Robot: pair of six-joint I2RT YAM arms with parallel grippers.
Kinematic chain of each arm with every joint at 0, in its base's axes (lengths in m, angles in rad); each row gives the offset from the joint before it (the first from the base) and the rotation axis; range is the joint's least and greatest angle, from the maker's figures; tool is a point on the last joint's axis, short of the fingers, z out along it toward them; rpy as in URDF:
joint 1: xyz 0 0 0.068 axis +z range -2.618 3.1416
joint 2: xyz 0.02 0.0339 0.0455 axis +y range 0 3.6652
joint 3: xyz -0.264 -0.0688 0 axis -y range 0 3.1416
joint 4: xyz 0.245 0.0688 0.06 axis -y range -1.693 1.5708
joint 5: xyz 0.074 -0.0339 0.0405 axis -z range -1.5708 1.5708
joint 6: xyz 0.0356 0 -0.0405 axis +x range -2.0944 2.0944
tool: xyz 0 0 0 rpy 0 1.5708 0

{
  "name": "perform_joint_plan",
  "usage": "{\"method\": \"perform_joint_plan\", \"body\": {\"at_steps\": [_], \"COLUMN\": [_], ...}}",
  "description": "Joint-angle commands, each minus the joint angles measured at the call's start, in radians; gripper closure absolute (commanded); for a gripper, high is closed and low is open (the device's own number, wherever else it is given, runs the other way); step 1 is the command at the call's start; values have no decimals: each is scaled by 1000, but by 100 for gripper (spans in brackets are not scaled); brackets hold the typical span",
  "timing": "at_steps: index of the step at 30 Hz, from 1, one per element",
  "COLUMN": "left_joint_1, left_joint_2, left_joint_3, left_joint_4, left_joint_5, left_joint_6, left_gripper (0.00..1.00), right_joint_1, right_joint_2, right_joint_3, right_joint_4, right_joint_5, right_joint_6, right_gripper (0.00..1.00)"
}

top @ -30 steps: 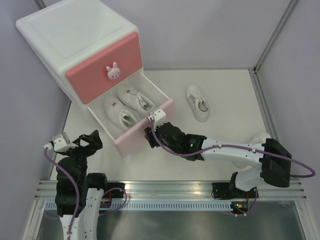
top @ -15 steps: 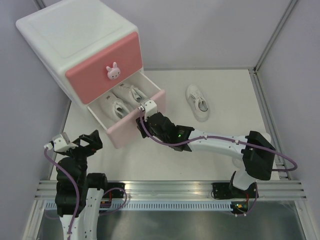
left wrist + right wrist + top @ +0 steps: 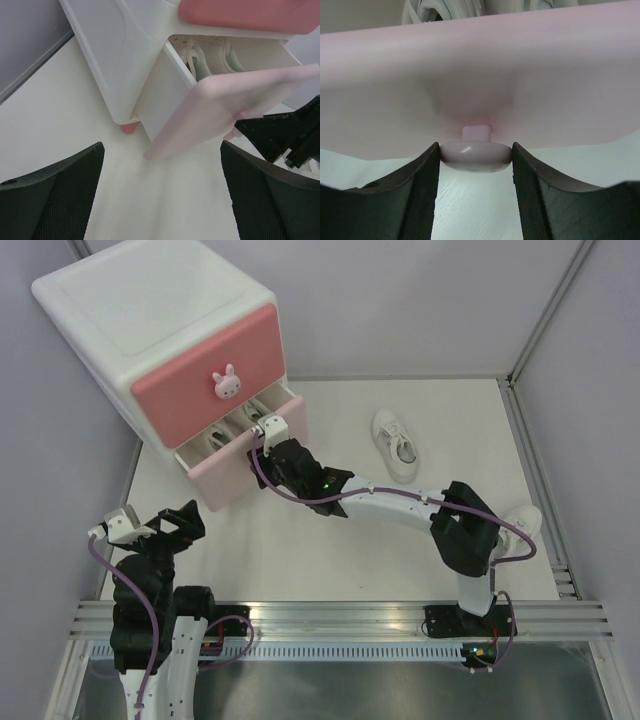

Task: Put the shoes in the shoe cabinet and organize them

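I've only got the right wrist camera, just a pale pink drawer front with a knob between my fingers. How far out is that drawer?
Observer: In the top view the lower drawer is out only a little. A narrow strip of two shoes shows under the upper drawer.
Operator: Fine, my right gripper is on its knob. Any shoes outside the shoe cabinet?
Observer: One shoe lies on the table to the cabinet's right. What looks like a second shoe peeks out behind the right arm, near the table's right edge.
Operator: Where's the left gripper?
Observer: The left gripper hangs open and empty at the near left, facing the cabinet.
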Motion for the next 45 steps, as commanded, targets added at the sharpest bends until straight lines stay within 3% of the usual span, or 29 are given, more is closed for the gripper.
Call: {"method": "perform_joint_plan", "body": {"at_steps": [1,9,19,24,35,45], "left_joint_1": [4,4,4,33,35,35], "left_joint_2": [-82,-82,-82,-82,-80,-82], "left_joint_3": [20,19,17,17,16,16], "left_joint_4": [12,11,11,11,11,11], "left_joint_5": [-12,-15,-13,-15,-16,-18], "left_joint_6": [15,14,15,14,14,12], "left_gripper": [1,1,1,1,1,1], "right_joint_1": [-28,-52,-78,-81,-80,-78], "right_joint_2": [44,187,285,294,123,-5], "right_joint_3": [133,276,368,394,256,328], "right_joint_4": [186,212,227,230,197,52], "right_joint_5": [17,4,-14,-40,-94,-149], "right_joint_6": [-23,-35,-84,-86,-67,-80], "right_gripper": [82,69,24,7,2,2]}}
